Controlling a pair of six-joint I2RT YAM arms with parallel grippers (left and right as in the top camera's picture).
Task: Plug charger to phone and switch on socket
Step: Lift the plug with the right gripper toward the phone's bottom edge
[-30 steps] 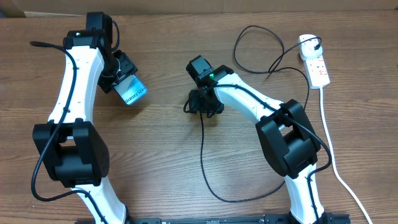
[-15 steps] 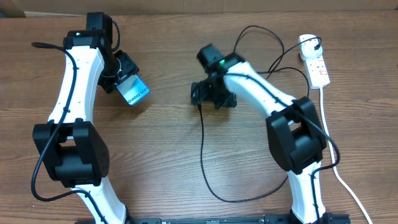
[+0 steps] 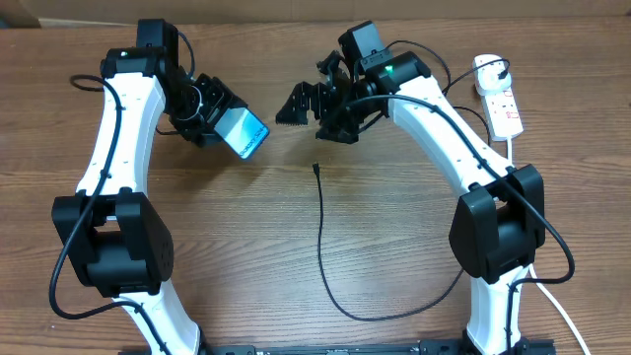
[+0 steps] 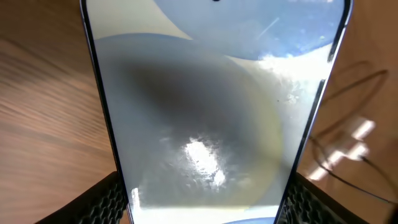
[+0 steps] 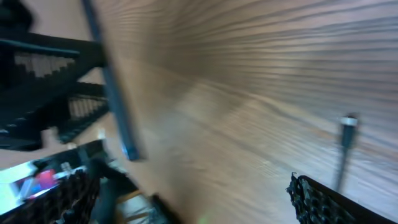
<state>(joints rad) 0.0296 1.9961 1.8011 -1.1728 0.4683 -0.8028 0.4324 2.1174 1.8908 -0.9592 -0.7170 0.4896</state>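
My left gripper (image 3: 229, 123) is shut on the phone (image 3: 246, 134), holding it above the table with the lit blue screen up. In the left wrist view the phone (image 4: 205, 112) fills the frame between both fingers (image 4: 205, 214). My right gripper (image 3: 299, 105) is open and empty, raised and facing the phone from the right. The charger, a thin black cable (image 3: 320, 232), lies on the table with its plug tip (image 3: 315, 168) free, below my right gripper. The tip (image 5: 348, 124) also shows in the blurred right wrist view, beside the open fingers (image 5: 193, 202). The white socket (image 3: 503, 99) lies at the far right.
A thick white cord (image 3: 520, 207) runs from the socket down the right side. The black cable loops along the front (image 3: 380, 316) and coils behind my right arm (image 3: 414, 59). A cardboard edge (image 3: 20, 12) sits at the back left.
My right gripper rose off the table and swung up toward the back, leaving the plug tip lying on the wood. My left gripper carried the phone to the right, toward the middle.
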